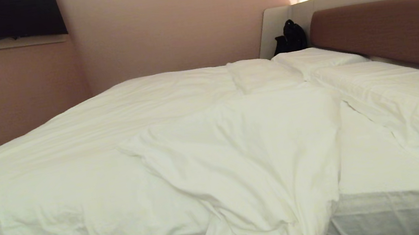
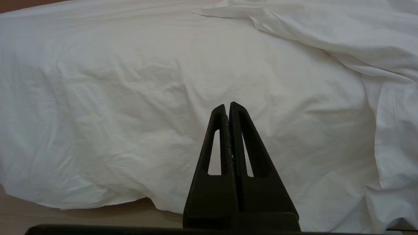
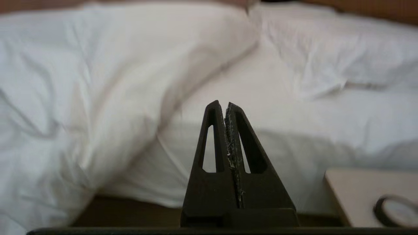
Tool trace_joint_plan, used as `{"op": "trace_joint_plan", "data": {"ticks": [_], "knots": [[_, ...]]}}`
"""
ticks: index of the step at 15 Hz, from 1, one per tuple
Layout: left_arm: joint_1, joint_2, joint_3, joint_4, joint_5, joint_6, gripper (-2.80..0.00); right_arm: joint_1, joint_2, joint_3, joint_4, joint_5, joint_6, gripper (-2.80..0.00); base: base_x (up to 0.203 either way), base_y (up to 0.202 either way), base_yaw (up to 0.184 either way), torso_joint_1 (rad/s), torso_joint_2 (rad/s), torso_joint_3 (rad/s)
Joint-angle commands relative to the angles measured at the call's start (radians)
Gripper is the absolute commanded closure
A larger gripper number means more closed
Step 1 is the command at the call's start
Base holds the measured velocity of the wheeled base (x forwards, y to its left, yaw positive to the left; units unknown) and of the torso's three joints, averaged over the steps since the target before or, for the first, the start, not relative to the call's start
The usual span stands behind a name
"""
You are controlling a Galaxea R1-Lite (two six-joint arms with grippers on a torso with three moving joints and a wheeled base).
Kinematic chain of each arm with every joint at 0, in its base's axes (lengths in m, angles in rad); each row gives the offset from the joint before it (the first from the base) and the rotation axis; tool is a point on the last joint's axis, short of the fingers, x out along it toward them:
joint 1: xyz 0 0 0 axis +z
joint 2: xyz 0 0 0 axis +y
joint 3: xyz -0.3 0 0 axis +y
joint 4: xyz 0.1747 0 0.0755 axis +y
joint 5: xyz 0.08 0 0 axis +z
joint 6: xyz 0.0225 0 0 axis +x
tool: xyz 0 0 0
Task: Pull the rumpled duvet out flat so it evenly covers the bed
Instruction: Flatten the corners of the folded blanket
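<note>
Duvet (image 1: 123, 146) covers most of the bed (image 1: 390, 211), bunched at the near middle, with a folded-back flap (image 1: 256, 160) whose rumpled edge runs down the near side and spills over the mattress front. Right of that flap a strip of taut sheet (image 1: 380, 163) lies bare up to the pillows (image 1: 395, 95) by the brown padded headboard (image 1: 386, 33). Duvet is puffy, soft, finely creased; sheet is flat and thin.

Left gripper (image 2: 227, 105) sits in front of the duvet's hanging side, near it but not touching, fingers pressed together, nothing pinched. Duvet's lower hem hangs just above the floor (image 2: 26, 215).

Right gripper (image 3: 222, 103) faces the bare mattress edge beside the flap, fingers pressed together, empty. Pale nightstand corner (image 3: 359, 192) with a round dark-rimmed object (image 3: 396, 212) sits close by.

Dark bag (image 1: 291, 37) in the far corner.
</note>
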Motion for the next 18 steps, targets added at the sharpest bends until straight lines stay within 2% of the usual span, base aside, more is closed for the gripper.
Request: {"op": "trace_joint_plan", "data": {"ticks": [1, 4, 8, 10, 13, 16, 18], "knots": [[0.000, 0.000, 0.000, 0.000, 0.000, 0.000, 0.00, 0.002, 0.048, -0.147, 0.117, 0.071, 0.000, 0.00, 0.000, 0.000, 0.000, 0.000, 0.00, 0.000], [0.000, 0.000, 0.000, 0.000, 0.000, 0.000, 0.00, 0.001, 0.222, -0.270, 0.130, 0.145, 0.004, 0.00, 0.000, 0.000, 0.000, 0.000, 0.00, 0.000], [0.000, 0.000, 0.000, 0.000, 0.000, 0.000, 0.00, 0.002, 0.525, -0.406, 0.041, 0.232, 0.065, 0.00, 0.000, 0.000, 0.000, 0.000, 0.00, 0.000], [0.000, 0.000, 0.000, 0.000, 0.001, 0.000, 0.00, 0.002, 0.797, -0.485, -0.033, 0.258, 0.105, 0.00, 0.000, 0.000, 0.000, 0.000, 0.00, 0.000], [0.000, 0.000, 0.000, 0.000, 0.001, 0.000, 0.00, 0.005, 1.208, -0.680, -0.111, 0.282, 0.173, 0.00, 0.000, 0.000, 0.000, 0.000, 0.00, 0.000], [0.000, 0.000, 0.000, 0.000, 0.000, 0.000, 0.00, 0.021, 1.560, -0.921, -0.131, 0.291, 0.280, 0.00, 0.000, 0.000, 0.000, 0.000, 0.00, 0.000], [0.000, 0.000, 0.000, 0.000, 0.000, 0.000, 0.00, 0.049, 1.725, -1.056, -0.113, 0.295, 0.362, 0.00, 0.000, 0.000, 0.000, 0.000, 0.00, 0.000]]}}
